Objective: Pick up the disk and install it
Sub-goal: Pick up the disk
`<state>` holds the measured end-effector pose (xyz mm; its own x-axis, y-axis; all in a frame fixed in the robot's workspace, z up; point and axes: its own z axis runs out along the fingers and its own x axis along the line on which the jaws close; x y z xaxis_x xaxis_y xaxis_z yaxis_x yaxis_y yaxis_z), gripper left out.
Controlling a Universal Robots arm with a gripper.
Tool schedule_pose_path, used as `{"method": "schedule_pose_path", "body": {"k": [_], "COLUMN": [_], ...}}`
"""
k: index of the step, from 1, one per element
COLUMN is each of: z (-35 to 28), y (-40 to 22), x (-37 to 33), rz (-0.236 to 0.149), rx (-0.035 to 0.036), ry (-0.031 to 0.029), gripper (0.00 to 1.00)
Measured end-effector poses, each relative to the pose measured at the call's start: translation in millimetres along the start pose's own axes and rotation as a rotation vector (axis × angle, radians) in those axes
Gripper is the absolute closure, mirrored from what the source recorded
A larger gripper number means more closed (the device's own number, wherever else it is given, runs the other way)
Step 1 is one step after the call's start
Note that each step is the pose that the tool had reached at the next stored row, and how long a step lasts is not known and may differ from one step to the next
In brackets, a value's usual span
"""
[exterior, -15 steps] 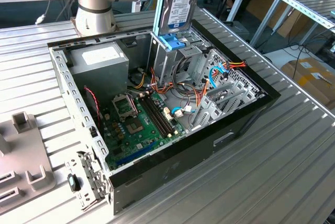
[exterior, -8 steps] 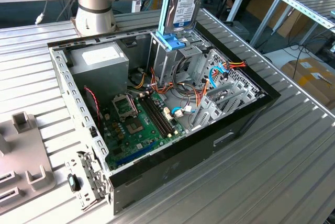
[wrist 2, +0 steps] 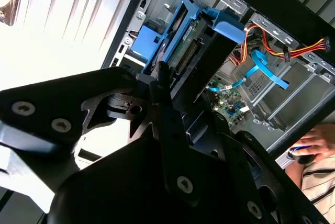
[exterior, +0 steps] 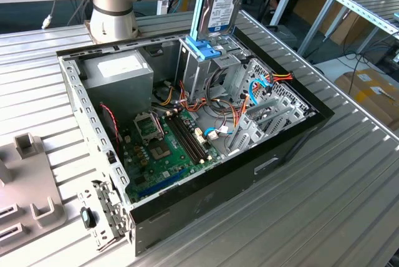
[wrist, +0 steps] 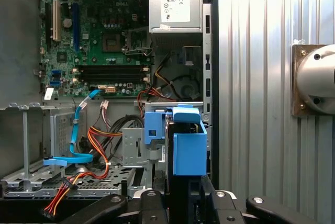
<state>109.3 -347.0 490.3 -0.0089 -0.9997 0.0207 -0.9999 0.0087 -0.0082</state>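
The gripper (wrist: 183,203) is closed on the disk (exterior: 221,2), with its black fingers (wrist: 149,205) pressed to the two flat faces and the drive clamped between them

In the exterior view the disk hangs upright, its white label facing the camera and the light-blue carrier rails running down its long edges. It sits directly over the metal drive cage (exterior: 199,77) at the far end of the open computer case (exterior: 249,173). The carrier's blue lower end is just above the top of the cage; I cannot tell whether the two touch

In the first wrist view the disk is seen edge-on, with the blue end of the carrier pointing down into the case

Inside the case, the green motherboard (exterior: 165,145) lies flat on the bottom and the grey power supply (exterior: 118,70) fills the far corner towards the exterior view's left. A bundle of orange and red wires (exterior: 277,77) and a flat blue data cable (wrist: 78,130) trail beside the cage

The case rests on a ribbed aluminium table (exterior: 324,211), and the arm's base (exterior: 112,2) stands just behind it

In the second wrist view, a person's hand (wrist 2: 314,143) rests on a computer mouse beyond the case
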Motion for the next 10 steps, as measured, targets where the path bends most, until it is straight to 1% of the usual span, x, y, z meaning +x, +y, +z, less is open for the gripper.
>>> {"method": "schedule_pose_path", "body": {"k": [7, 10], "z": [0.1, 0.1], "y": [0.0, -0.1], "x": [4.3, 6.6], "rz": [0.0, 0.0], "rx": [0.0, 0.0], "ry": [0.0005, 0.002], "gripper": [0.65, 0.65]}}
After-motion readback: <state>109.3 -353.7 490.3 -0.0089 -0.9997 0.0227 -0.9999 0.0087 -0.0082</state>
